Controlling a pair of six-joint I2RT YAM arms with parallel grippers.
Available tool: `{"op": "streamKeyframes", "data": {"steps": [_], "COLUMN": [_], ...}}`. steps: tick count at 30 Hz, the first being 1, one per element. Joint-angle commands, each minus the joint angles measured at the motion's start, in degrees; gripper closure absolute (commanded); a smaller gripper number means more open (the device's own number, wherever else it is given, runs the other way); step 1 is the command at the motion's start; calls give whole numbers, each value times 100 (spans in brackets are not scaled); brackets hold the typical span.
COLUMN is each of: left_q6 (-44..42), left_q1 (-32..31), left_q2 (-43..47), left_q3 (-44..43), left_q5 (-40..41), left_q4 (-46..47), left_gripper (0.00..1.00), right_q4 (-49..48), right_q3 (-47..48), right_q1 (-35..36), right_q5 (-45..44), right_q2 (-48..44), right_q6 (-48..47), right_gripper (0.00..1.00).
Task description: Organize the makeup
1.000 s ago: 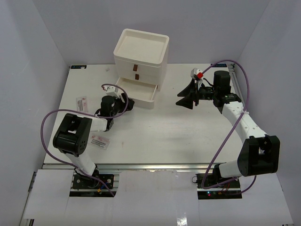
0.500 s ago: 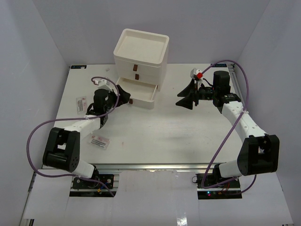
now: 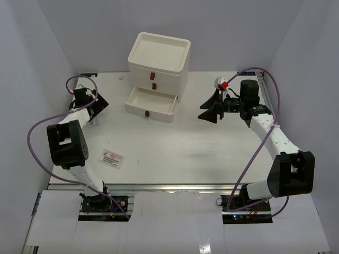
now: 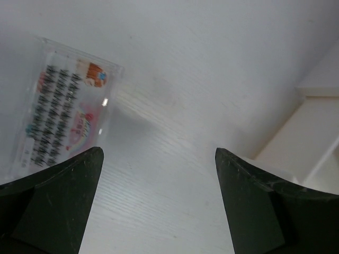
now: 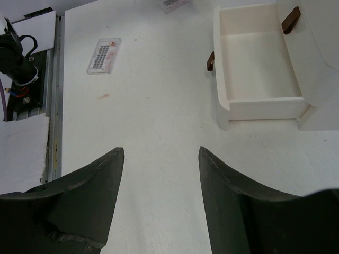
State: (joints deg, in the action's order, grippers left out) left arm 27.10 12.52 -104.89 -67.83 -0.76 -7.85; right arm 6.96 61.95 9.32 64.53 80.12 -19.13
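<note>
Left wrist view: left gripper (image 4: pixel 158 159) released, empty; packet (image 4: pixel 63 119) flat on counter (image 4: pixel 175 79) at 10 o'clock, off-centre. Best: centre over packet, straddle short width, descend flush before closing; right gripper (image 5: pixel 161 153) released, empty, drawer (image 5: pixel 262 108) at 1 o'clock.

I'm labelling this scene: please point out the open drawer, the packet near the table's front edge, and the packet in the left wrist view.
open drawer (image 5: pixel 258 66): right wrist view, bare inner floor.
front packet (image 3: pixel 113 158): top view, its middle.
lash packet (image 4: pixel 62 114): left wrist view, printed face.
</note>
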Motion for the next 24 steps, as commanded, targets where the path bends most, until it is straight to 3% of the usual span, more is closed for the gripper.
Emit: {"op": "streamKeyframes", "data": {"steps": [1, 7, 13, 24], "left_q6": [-904, -1688, -2104, -2569], "left_q1": [-21, -12, -12, 247], "left_q2": [-382, -396, -600, -721], "left_q3": [-390, -235, -298, 160], "left_q5": [1117, 1524, 1508, 47], "left_q4": [-368, 485, 643, 686], "left_gripper": [2, 2, 2, 2], "right_q4": [-37, -37, -37, -31], "right_q3": [-43, -43, -43, -49], "right_q1": [-27, -27, -27, -27], "right_q5": [133, 158, 174, 211], "right_q2": [-93, -73, -67, -93], "right_q6": [-82, -91, -99, -99], "right_gripper": [35, 35, 35, 34]}}
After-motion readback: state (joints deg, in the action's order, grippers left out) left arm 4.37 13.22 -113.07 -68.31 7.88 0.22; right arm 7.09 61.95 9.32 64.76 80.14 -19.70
